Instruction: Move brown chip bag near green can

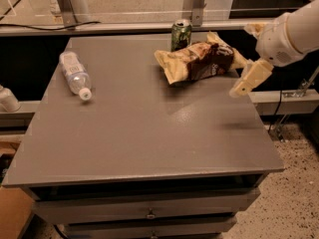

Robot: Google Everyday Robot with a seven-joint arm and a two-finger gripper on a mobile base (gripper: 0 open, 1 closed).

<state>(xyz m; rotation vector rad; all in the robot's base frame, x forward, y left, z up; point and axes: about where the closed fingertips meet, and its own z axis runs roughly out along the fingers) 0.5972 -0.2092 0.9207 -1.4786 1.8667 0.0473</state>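
Camera view | claw (245, 59) apart, empty, right of brown chip bag (199, 61) | bag beside green can (181, 34)

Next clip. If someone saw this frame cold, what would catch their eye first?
The brown chip bag lies at the far right of the table, with the small green can standing upright close behind it. Just right of the bag hangs the pale gripper, its fingers spread open and holding nothing. A clear plastic bottle lies on its side alone at the far left.
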